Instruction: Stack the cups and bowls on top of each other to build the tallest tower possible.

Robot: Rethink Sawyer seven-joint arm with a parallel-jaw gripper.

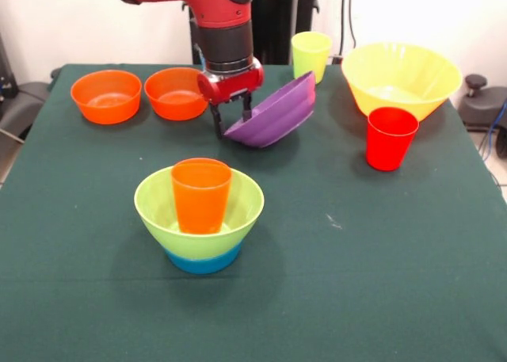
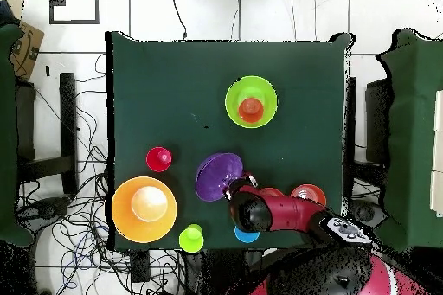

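The wide purple bowl (image 1: 273,112) sits tilted, its rim resting against the Sawyer gripper (image 1: 232,115), its low edge on the green table (image 1: 380,259) behind the tower (image 1: 200,211); the fingers are open at the bowl's near rim, and the bowl leans up toward the yellow-green cup (image 1: 310,55).

The tower so far stands toward the table's front: a lime green bowl (image 1: 198,207) nested on a small blue bowl (image 1: 203,261), with an orange cup (image 1: 201,194) standing upright inside; judging by this, the carry should bring the purple bowl level over the orange cup and lower it centred, since a tilted release would likely slide off the cup's narrow top.

Two small orange bowls (image 1: 106,96) sit side by side beside the arm; the large yellow bowl (image 1: 400,77) and red cup (image 1: 390,137) stand near each other at one side.

A light blue object (image 2: 247,236) shows only as a sliver beneath the arm from overhead; the front view hides all but a sliver of it.
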